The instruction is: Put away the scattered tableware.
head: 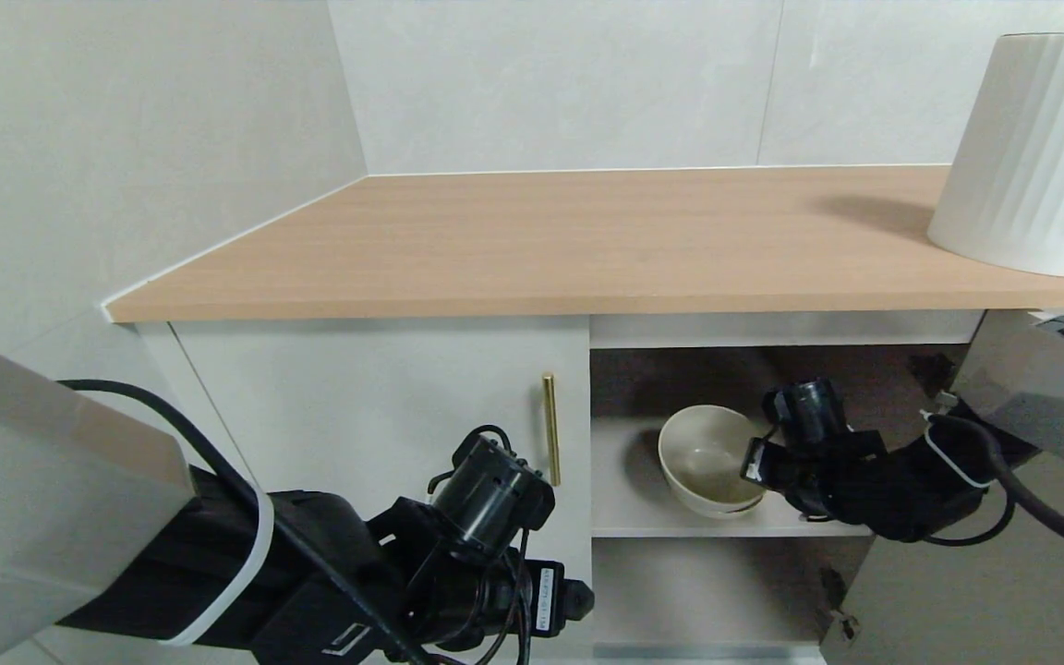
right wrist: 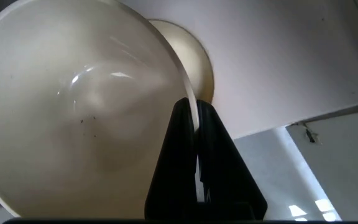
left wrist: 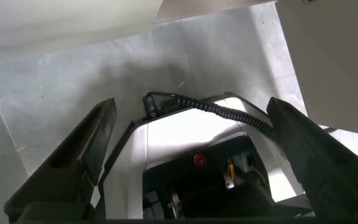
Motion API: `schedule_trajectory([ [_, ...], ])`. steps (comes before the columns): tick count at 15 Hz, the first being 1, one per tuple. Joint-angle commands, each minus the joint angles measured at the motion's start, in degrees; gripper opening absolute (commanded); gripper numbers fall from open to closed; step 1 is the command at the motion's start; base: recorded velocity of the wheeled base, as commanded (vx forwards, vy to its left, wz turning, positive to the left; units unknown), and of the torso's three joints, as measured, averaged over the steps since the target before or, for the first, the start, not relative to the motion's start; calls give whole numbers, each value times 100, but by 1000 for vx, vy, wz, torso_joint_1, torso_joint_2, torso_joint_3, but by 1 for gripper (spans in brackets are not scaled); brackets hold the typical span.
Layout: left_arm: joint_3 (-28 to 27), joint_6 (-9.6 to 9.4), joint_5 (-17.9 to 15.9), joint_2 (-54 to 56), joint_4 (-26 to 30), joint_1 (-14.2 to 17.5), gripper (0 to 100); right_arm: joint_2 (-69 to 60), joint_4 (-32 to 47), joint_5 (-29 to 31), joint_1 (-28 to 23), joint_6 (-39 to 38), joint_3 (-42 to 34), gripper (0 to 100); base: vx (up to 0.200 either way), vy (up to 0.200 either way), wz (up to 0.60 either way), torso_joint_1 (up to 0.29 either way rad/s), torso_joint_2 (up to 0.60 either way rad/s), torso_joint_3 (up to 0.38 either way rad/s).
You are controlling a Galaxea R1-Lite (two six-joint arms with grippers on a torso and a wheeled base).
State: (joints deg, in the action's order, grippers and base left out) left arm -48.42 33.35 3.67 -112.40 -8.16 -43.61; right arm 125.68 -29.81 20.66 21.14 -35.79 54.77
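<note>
now my right gripper [head: 755, 465] pinches the rim of the bowl [head: 703, 457], tipped on the cupboard shelf [head: 624, 508]. almost done, i think; letting go is left. my left gripper [left wrist: 191, 118] is wide open, holding nothing.

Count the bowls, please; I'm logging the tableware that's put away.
1: the bowl is tilted at the shelf, its rim pinched by the right gripper. The shut door beside it may hide others.
</note>
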Motion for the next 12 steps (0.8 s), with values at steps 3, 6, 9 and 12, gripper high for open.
schedule_trajectory([
  [3,-1,-4,29,25,-2,1,100,220,-8,8,-171,-174,244,0,0,0,0,0,0,0],
  [6,-1,-4,20,25,-2,1,100,299,1,122,-215,-183,350,0,0,0,0,0,0,0],
  [9,-1,-4,29,25,7,1,100,413,-8,149,-215,-174,385,0,0,0,0,0,0,0],
  [12,-1,-4,29,16,7,1,100,580,36,149,-215,-165,561,0,0,0,0,0,0,0],
])
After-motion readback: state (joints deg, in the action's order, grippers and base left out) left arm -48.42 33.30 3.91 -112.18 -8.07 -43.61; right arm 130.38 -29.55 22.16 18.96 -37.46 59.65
